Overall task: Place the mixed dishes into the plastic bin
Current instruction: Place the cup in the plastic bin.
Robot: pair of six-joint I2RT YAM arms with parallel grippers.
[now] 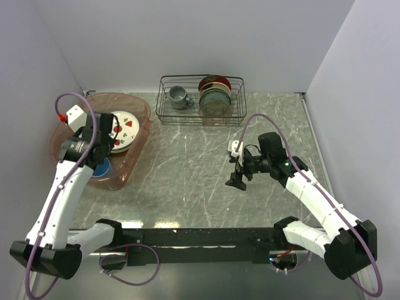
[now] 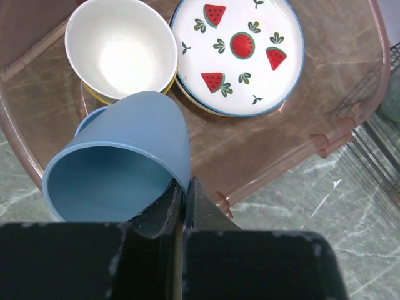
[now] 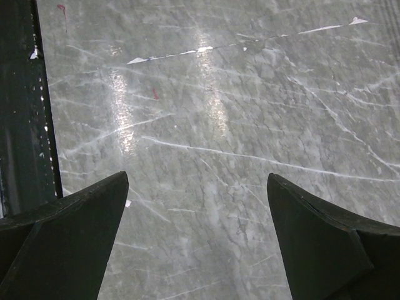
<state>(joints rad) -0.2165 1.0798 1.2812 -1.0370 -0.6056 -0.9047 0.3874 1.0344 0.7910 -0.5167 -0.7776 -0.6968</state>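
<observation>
The left gripper [image 2: 185, 190] pinches the thin wall of the light-blue cup [image 2: 131, 144], which looks light, stiff and slippery; the right gripper [image 3: 197, 181] is wide open, empty.

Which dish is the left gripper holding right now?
The light-blue cup, pinched at its rim and tipped sideways; the cream bowl and watermelon-print plate sit flat in the bin.

plastic bin [image 2: 269, 150] cropped by frame edges, second blue cup [image 2: 87, 120] mostly under tilted cup [image 2: 125, 156]
</observation>
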